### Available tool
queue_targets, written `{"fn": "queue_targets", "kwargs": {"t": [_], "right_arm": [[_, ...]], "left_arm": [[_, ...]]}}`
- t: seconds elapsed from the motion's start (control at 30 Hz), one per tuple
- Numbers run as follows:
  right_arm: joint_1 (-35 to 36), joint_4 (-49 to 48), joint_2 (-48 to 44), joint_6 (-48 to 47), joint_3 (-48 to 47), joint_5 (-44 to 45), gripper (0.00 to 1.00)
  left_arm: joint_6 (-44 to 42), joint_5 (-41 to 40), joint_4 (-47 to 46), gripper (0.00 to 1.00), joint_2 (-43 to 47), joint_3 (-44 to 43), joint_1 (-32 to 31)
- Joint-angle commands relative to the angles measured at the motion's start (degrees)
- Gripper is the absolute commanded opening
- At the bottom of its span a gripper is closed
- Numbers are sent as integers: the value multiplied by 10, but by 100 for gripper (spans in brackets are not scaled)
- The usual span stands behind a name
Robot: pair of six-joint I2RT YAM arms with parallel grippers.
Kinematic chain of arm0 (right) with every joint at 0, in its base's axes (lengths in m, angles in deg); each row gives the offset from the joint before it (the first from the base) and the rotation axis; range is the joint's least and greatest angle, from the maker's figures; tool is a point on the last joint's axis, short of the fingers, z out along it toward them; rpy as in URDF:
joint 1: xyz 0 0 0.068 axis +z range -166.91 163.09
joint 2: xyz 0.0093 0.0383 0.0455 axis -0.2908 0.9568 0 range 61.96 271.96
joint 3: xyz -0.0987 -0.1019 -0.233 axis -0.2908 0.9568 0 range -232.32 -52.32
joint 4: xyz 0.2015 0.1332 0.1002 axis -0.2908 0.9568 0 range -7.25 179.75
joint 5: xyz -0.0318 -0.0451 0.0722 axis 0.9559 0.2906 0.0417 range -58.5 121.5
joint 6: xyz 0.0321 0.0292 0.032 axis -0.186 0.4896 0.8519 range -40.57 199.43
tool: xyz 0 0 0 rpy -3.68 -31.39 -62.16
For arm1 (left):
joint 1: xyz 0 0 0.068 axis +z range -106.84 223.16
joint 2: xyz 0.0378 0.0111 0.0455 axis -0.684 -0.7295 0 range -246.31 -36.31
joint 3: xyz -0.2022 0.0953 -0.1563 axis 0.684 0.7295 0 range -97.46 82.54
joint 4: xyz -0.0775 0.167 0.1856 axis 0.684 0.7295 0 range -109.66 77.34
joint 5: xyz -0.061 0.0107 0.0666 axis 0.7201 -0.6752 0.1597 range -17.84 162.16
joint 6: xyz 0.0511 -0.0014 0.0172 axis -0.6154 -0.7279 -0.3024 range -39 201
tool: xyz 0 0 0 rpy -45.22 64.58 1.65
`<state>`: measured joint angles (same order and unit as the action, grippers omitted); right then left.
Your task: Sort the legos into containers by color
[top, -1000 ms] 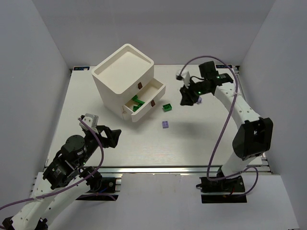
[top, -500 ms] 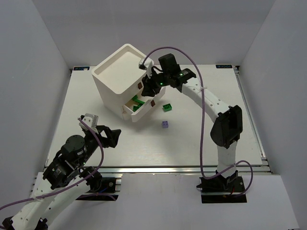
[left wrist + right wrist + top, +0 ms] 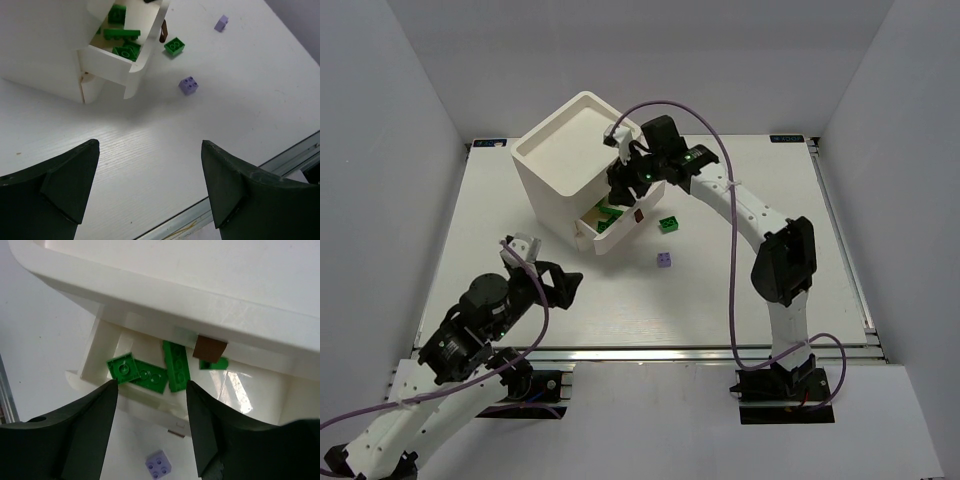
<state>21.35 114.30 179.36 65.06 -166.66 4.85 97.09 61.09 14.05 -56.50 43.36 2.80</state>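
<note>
The white cabinet [image 3: 575, 160] is sat toward the back left of the worktop [image 3: 740, 290]. Its bottom drawer [image 3: 595, 242] is pulled out and a bunch of dark green legos [image 3: 150, 374] can be seen inside. The right arm's fingers [image 3: 87, 432] are spread apart right over that open drawer with nothing gripped between them. The brown handle [image 3: 210, 347] of the drawer above is seen just past them, and in the top view the drawer fronts are partly blocked by that arm.

Loose on the worktop:
- a green lego [image 3: 668, 224] just beside the drawer
- a pale purple lego [image 3: 665, 260] a bit nearer
- another purple lego [image 3: 221, 22] further back (only caught by the left wrist camera)

The left arm's fingers [image 3: 57, 187] are wide open and empty too, hung over the worktop near the front, well apart from the cabinet.
</note>
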Motion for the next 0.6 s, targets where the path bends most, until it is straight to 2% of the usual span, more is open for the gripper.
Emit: {"fn": "queue_targets", "kwargs": {"t": [0.0,0.07,0.1,0.2,0.3,0.37,0.4,0.43,0.47,0.5,0.57], "right_arm": [[-9,-7,-74,7,14,9,62],[-17,-20,-126,21,80,16,58],[-37,-32,-148,28,114,20,47],[-83,-74,-243,50,241,42,26],[-125,-79,-278,44,328,41,24],[-142,-82,-283,36,356,24,34],[-148,-83,-280,32,378,20,61],[-158,-86,-274,29,385,15,83],[-158,-86,-266,25,388,18,83],[-158,-93,-243,22,390,22,89],[-160,-108,-209,22,385,29,89]], "left_arm": [[-12,31,-9,92,-46,0,-1],[-12,32,-4,91,-57,-4,-1],[-12,32,-4,90,-58,-4,-1],[-7,27,-6,90,-42,1,-1],[-7,25,-8,91,-22,4,-1],[-6,25,-9,91,-16,5,-1],[-5,24,-8,91,-15,5,-1],[-5,22,-8,91,-14,4,-1],[-5,22,-8,91,-13,4,-1],[-5,22,-8,91,-12,3,-1],[-5,20,-7,91,-12,3,-1]]}}
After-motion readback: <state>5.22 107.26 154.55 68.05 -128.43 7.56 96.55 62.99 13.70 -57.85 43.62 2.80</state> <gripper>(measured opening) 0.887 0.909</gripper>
